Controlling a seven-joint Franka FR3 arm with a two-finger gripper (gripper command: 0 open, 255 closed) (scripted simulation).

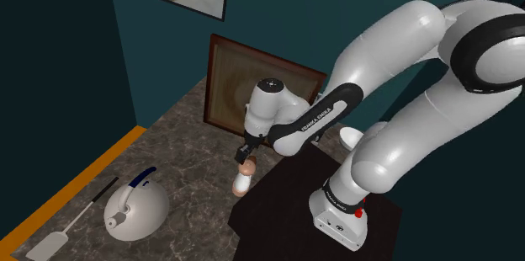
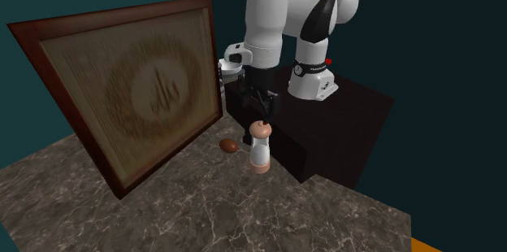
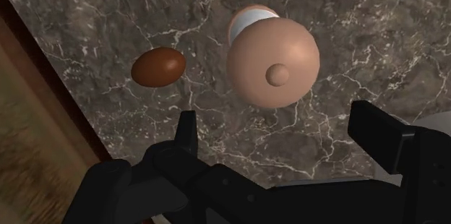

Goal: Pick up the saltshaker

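The saltshaker [image 2: 260, 148] is a white body with a pinkish-tan base and a rounded tan cap [image 3: 273, 62]. It stands upright on the marble counter, close to the black stand's edge [image 1: 242, 183]. My black gripper [image 2: 261, 106] hangs just above its cap [image 1: 247, 161]. The fingers [image 3: 186, 133] stand apart and touch nothing; in the wrist view the cap lies a little ahead of the gap between them [image 3: 278, 132].
A brown egg [image 2: 230, 145] lies on the counter [image 2: 203, 202] beside the shaker. A large framed picture [image 2: 130, 88] leans against the wall behind it. A grey kettle [image 1: 135, 209] and a spatula [image 1: 71, 226] lie further along the counter. The black stand [image 2: 341, 128] borders the shaker.
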